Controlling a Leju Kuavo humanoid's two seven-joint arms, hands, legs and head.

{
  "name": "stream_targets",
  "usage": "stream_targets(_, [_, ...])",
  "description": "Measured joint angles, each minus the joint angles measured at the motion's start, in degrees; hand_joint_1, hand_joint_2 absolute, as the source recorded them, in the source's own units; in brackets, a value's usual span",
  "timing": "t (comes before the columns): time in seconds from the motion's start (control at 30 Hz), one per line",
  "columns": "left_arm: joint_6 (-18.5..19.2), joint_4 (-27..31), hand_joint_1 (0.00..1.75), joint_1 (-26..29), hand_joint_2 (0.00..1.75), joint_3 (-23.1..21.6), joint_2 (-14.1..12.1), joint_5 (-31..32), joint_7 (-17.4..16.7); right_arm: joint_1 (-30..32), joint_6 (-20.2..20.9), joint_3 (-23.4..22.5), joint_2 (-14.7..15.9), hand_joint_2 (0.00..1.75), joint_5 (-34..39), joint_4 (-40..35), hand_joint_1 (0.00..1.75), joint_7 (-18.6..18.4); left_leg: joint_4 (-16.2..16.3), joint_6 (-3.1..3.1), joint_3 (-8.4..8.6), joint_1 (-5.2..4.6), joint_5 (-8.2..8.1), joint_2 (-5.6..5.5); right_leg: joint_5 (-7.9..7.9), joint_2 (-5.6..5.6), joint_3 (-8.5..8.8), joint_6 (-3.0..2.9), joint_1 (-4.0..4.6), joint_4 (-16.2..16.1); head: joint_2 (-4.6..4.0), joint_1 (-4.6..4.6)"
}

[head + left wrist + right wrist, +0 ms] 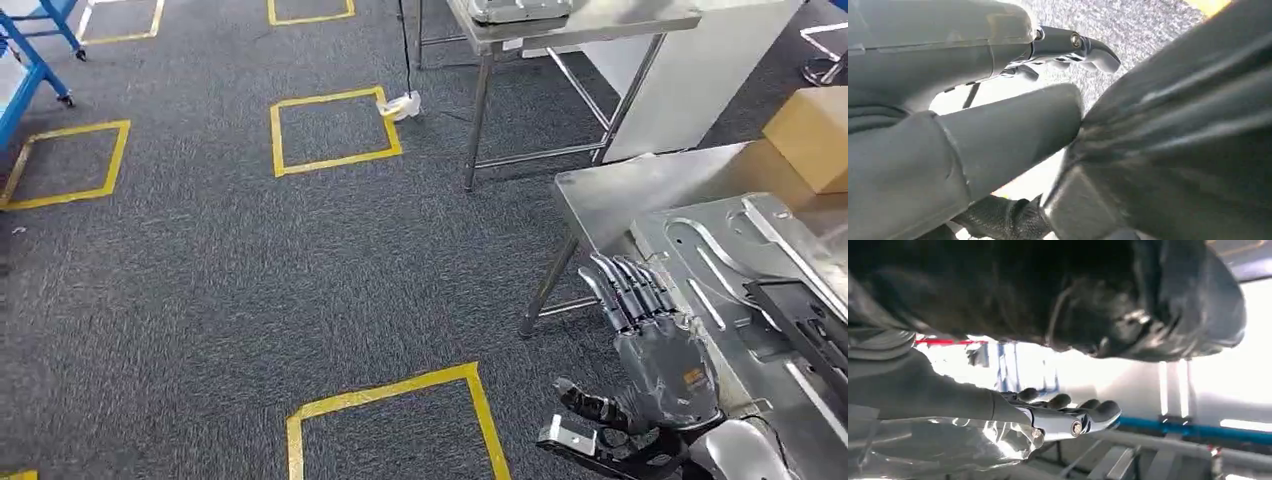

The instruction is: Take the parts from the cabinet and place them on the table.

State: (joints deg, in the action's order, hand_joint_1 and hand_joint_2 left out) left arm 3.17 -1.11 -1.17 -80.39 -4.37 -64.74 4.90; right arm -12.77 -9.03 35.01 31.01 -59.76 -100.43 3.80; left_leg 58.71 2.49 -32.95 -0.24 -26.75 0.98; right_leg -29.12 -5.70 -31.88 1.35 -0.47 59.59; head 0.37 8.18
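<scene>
A large pressed sheet-metal part (740, 270) lies on the steel table (620, 185) at the right of the head view and reaches down to the picture's lower right corner. My right hand (655, 345) lies palm down at the part's left edge, fingers stretched straight along it and thumb spread off to the side over the carpet. In the right wrist view this hand (1063, 417) points out into the room, and nothing sits between thumb and fingers. My left hand (1013, 95) hangs over the carpet with its fingers apart and holds nothing.
A cardboard box (815, 135) stands at the table's far right. A second steel table (570, 25) is farther back, with a white cable end (400, 105) on the floor beside it. Yellow taped squares (335, 130) mark the grey carpet. A blue rack (30, 50) stands at the far left.
</scene>
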Motion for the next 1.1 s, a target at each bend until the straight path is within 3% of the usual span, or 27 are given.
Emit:
stream_targets(0.03, [0.06,0.0,0.0,-0.18,0.0,0.0,0.05,0.0,-0.02,0.37,-0.04,0.11,-0.13,0.0,0.22,0.11,0.0,0.04,-0.09,0.24,-0.06,-0.03,0.14,-0.5,-1.27,2.59,-0.6,0.17,-0.22,1.61,0.0,0.02])
stream_targets(0.07, [0.15,0.0,0.0,-0.35,0.0,0.0,0.05,0.0,-0.11,0.88,-0.09,0.18,-0.17,0.0,0.38,0.22,0.0,0.04,-0.09,0.53,-0.17,-0.02,0.24,-0.96,-3.48,4.3,-2.35,0.2,-0.28,5.2,0.0,-0.04])
stream_targets(0.13, [0.28,0.0,0.0,-0.41,0.0,-0.02,0.09,0.0,-0.11,2.14,-0.02,0.61,-0.74,0.0,1.19,0.99,0.0,-0.07,-0.08,0.72,-0.34,-0.14,0.31,-2.22,-7.23,5.36,-6.75,0.3,-0.26,14.02,0.0,-0.02])
stream_targets(0.17, [0.35,0.0,0.0,-0.41,0.0,-0.02,0.09,0.0,-0.11,2.79,0.11,0.85,-1.37,0.0,1.68,1.59,0.0,-0.07,-0.06,0.78,-0.37,-0.22,0.35,-2.89,-7.55,5.48,-8.26,0.27,-0.26,16.74,0.0,-0.02])
stream_targets(0.2, [0.42,0.0,0.0,-0.42,0.0,-0.02,0.09,0.0,-0.13,3.36,0.22,1.05,-1.93,0.0,2.08,2.04,0.0,-0.11,-0.06,0.78,-0.33,-0.26,0.36,-3.66,-6.37,5.53,-8.28,0.16,-0.25,16.43,0.0,-0.02])
stream_targets(0.27, [0.46,0.0,0.0,-0.51,0.0,-0.02,0.09,0.0,-0.11,4.14,0.39,1.31,-3.15,0.0,3.22,2.95,0.0,-0.28,-0.02,0.77,-0.06,-0.26,0.36,-5.08,-1.35,6.03,-4.75,-0.34,-0.24,8.88,0.0,-0.02])
stream_targets(0.3, [0.48,0.0,0.0,-0.61,0.0,-0.02,0.11,0.0,-0.11,4.46,0.55,1.4,-3.83,0.0,3.74,3.54,0.0,-0.44,-0.02,0.74,0.12,-0.25,0.35,-5.7,1.22,7.36,-2.23,-0.65,-0.25,3.72,0.0,-0.02])
stream_targets(0.33, [0.52,0.0,0.0,-0.74,0.0,-0.02,0.31,0.0,-0.11,4.9,0.63,1.49,-4.48,0.0,4.25,4.29,0.0,-0.61,-0.02,0.61,-0.07,-0.05,0.37,-6.29,1.18,10.77,-0.7,-1.01,-0.37,0.53,0.0,-0.02])
stream_targets(0.37, [0.59,0.0,0.0,-1.13,0.0,-0.02,0.31,0.0,-0.13,5.54,0.68,1.53,-5.12,0.0,4.73,4.97,0.0,-0.72,0.28,0.24,-0.42,-0.24,0.44,-6.98,1.27,11.18,-0.6,-1.01,-0.36,-0.54,0.0,0.02])
stream_targets(0.47, [0.72,0.0,0.0,-0.9,0.0,-0.02,0.29,-0.04,-0.2,6.78,1.68,1.55,-7.26,0.0,7.55,7.79,0.0,-0.7,-0.3,-1.1,-0.79,0.45,1.0,-8.81,1.43,9.34,-0.53,-1.44,0.19,-0.67,0.0,0.0])
stream_targets(0.5, [0.72,0.0,0.0,-0.96,0.0,-0.02,0.2,-0.02,-0.2,7.33,1.68,1.55,-8.26,0.0,8.16,9.05,0.0,-0.31,-0.09,-1.45,-0.91,0.24,0.75,-8.97,1.9,8.49,0.0,-2.0,-0.59,-1.85,0.02,0.02])
stream_targets(0.53, [0.72,0.02,0.0,-0.98,0.0,-0.04,0.16,-0.02,-0.22,7.73,1.57,1.55,-9.09,0.0,8.57,10.59,0.0,0.19,1.01,-1.47,-1.16,0.01,-0.03,-6.11,1.99,7.54,0.53,-2.21,-0.3,-2.29,0.0,0.0])
stream_targets(0.57, [0.83,0.04,0.0,-1.06,0.0,-0.13,0.13,0.02,-0.33,8.29,1.46,1.55,-9.84,0.0,8.81,12.2,0.0,0.53,3.99,-1.7,-2.54,-0.02,-2.06,-3.93,2.03,6.82,0.74,-2.63,-0.25,-2.47,0.0,0.18])
stream_targets(0.63, [0.85,0.04,0.0,-1.0,0.0,-0.33,0.02,0.0,-0.33,9.67,1.44,1.55,-11.06,0.0,9.03,14.9,0.0,0.68,12.81,-2.23,-6.95,0.06,-6.28,-2.4,1.84,4.89,0.72,-2.88,0.0,-2.39,0.0,0.17])
stream_targets(0.67, [0.87,0.07,0.0,-0.91,0.0,-0.33,-0.06,0.0,-0.09,9.94,1.44,1.57,-11.39,0.0,9.1,15.59,0.0,0.79,15.92,-2.48,-8.44,0.11,-7.22,-2.26,1.75,4.0,0.7,-2.89,0.02,-2.37,0.0,0.17])
stream_targets(0.7, [0.9,0.11,0.0,-0.9,0.0,-0.33,-0.15,0.0,0.07,9.93,1.44,1.57,-11.63,0.0,9.12,16.27,0.0,0.79,16.38,-2.6,-8.48,0.15,-6.73,-2.25,1.68,3.31,0.76,-2.8,-0.01,-2.35,0.0,0.17])
stream_targets(0.73, [0.87,0.11,0.0,-0.9,0.0,-0.35,-0.17,0.0,0.0,9.92,1.44,1.57,-11.89,0.0,9.12,16.94,0.0,0.79,14.36,-2.74,-7.25,0.32,-5.07,-2.11,1.58,2.64,0.85,-2.71,-0.03,-2.33,0.0,0.2])
stream_targets(0.77, [0.87,0.11,0.0,-0.91,0.0,-0.35,-0.22,0.0,-0.11,9.92,1.44,1.57,-12.2,0.0,9.12,17.53,0.0,0.79,10.34,-2.84,-4.97,0.47,-2.78,-1.64,1.44,2.04,0.95,-2.61,-0.06,-2.23,0.0,0.17])
stream_targets(0.8, [0.87,0.11,0.0,-0.77,0.0,-0.39,-0.26,0.07,-0.31,9.93,1.44,1.57,-12.55,0.0,9.12,17.93,0.0,0.79,4.86,-2.96,-1.95,0.59,-0.32,-0.41,1.19,1.52,1.04,-2.42,-0.09,-1.98,0.0,0.2])
stream_targets(0.83, [0.87,0.11,0.0,-0.65,0.0,-0.5,-0.26,0.09,-0.39,9.91,1.44,1.57,-12.79,0.0,9.12,18.21,0.0,0.79,0.29,-3.05,0.22,0.54,0.16,2.35,0.91,1.15,1.04,-2.05,0.01,-1.62,0.0,0.17])
stream_targets(0.87, [0.87,0.17,0.0,-0.69,0.0,-0.63,-0.24,0.11,-0.44,9.9,1.5,1.57,-12.81,0.0,9.14,18.48,0.0,0.77,-0.25,-2.4,0.62,-0.19,-0.38,3.08,0.61,0.8,0.87,-1.69,0.44,-1.24,0.0,0.3])
stream_targets(0.9, [0.87,0.2,0.0,-0.69,0.0,-0.77,-0.33,0.11,-0.44,9.94,1.73,1.57,-12.83,0.0,9.23,18.73,0.0,0.66,-0.21,-1.59,0.36,0.0,-0.2,2.04,0.61,0.47,0.83,-1.51,0.47,-1.23,0.02,0.17])
stream_targets(0.97, [0.87,0.24,0.0,-0.53,0.0,-0.87,-0.33,0.11,-0.5,10.07,2.3,1.57,-13.63,0.0,9.73,20.03,0.0,-0.11,-0.24,-1.06,0.15,-0.27,-0.12,1.03,0.63,-0.64,1.07,-1.14,0.48,-1.44,0.0,0.17])
stream_targets(1.0, [0.87,0.28,0.0,-0.59,0.0,-0.9,-0.37,0.11,-0.57,10.18,2.38,1.57,-14.07,1.75,10.14,21.37,0.0,-0.28,-0.78,-0.55,0.35,-0.14,0.18,0.45,0.37,-1.09,1.19,-0.76,0.44,-1.35,0.02,0.2])
stream_targets(1.03, [0.85,0.39,0.0,-0.56,0.0,-0.92,-0.37,0.13,-0.66,10.4,1.95,1.6,-14.45,1.75,10.77,22.87,0.0,-0.26,-1.04,-0.11,0.51,0.09,0.48,-0.02,-0.44,1.06,1.14,-0.33,-0.02,-0.4,0.0,0.15])
stream_targets(1.07, [0.81,0.57,0.0,-0.71,0.0,-0.94,-0.48,0.2,-0.81,10.67,1.05,1.6,-15.0,1.75,11.75,24.84,0.0,-0.24,-1.14,0.17,0.48,0.12,0.61,-0.51,-2.35,3.46,-0.12,-0.25,-0.08,2.05,0.02,0.22])
stream_targets(1.1, [0.66,0.89,0.0,-0.89,0.0,-0.96,-0.52,0.41,-0.96,10.96,-0.08,1.6,-15.6,1.75,13.11,28.06,0.0,-0.17,-1.14,0.4,0.38,0.13,0.69,-1.04,-4.77,4.71,-2.14,-0.19,-0.09,6.32,0.0,0.15])
